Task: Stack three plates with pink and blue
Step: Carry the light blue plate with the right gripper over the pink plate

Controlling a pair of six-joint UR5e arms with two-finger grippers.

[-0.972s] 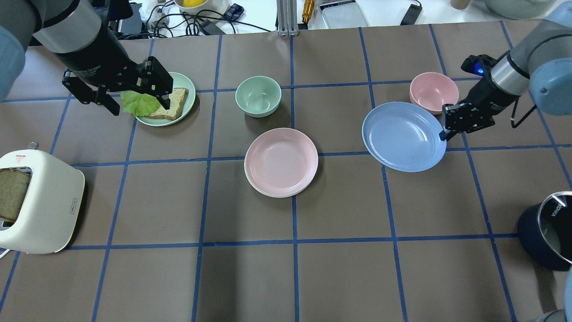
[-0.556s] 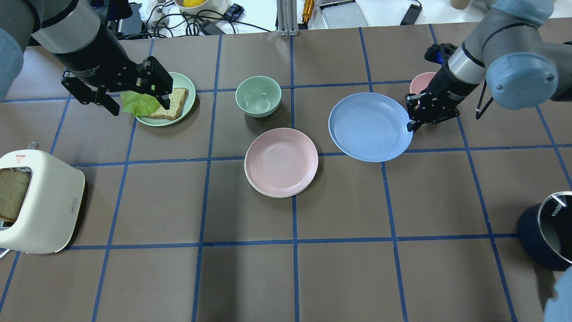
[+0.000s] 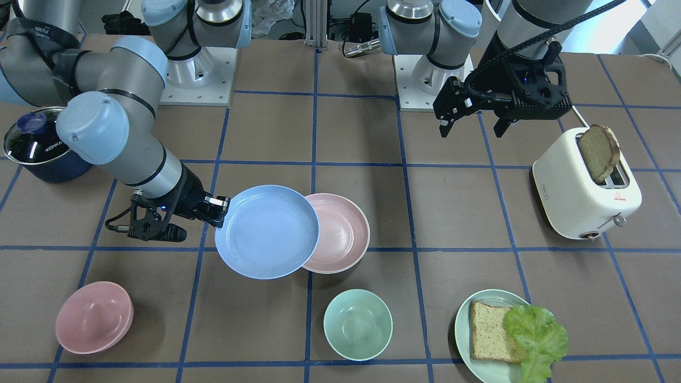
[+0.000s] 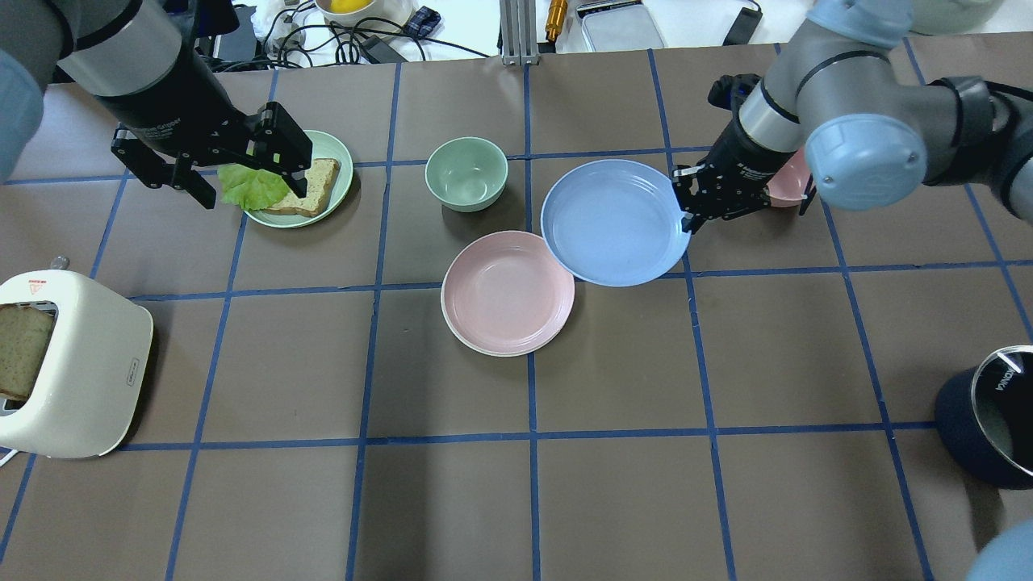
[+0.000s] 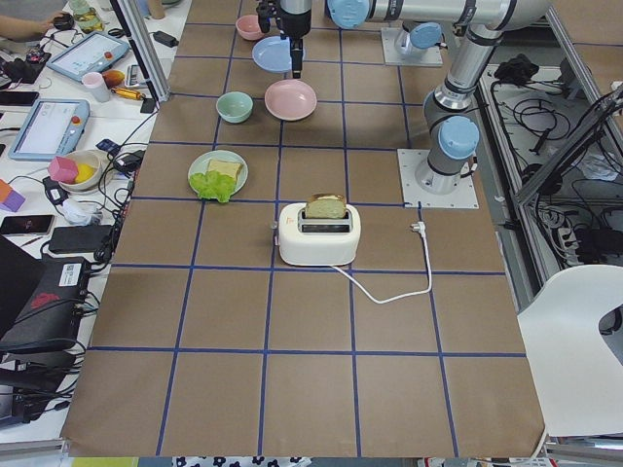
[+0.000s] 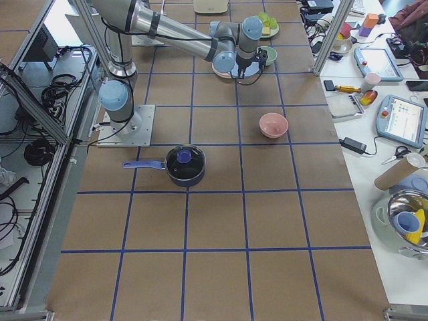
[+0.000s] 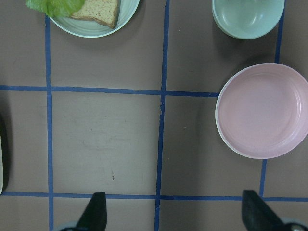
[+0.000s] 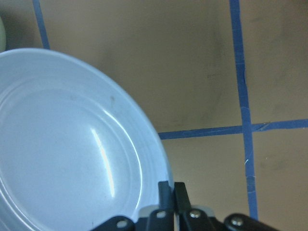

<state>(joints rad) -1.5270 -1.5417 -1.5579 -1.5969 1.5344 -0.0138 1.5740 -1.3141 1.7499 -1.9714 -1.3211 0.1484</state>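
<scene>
My right gripper [image 4: 686, 219] is shut on the right rim of the light blue plate [image 4: 615, 222] and holds it level above the table. In the right wrist view the fingers [image 8: 166, 192] pinch the blue plate's [image 8: 72, 144] rim. The blue plate's left edge overlaps the pale pink plate [image 4: 508, 292] from above. The front view shows the blue plate [image 3: 266, 231], held by my right gripper [image 3: 218, 210], covering part of the pink plate [image 3: 343, 234]. The pink plate lies on the cream-white plate [image 4: 484, 349], of which only a thin rim shows. My left gripper [image 4: 250, 190] is open and empty, far left.
A green bowl [image 4: 466, 173] stands just behind the pink plate. A pink bowl [image 3: 94, 316] sits behind my right arm. A green plate [image 4: 335, 153] with bread and lettuce lies behind my left gripper. A toaster [image 4: 73, 371] stands front left, a dark pot [image 4: 989, 415] front right.
My right gripper has carried the blue plate leftward, from beside the pink bowl to the pink plate's edge. The left arm has not moved.
</scene>
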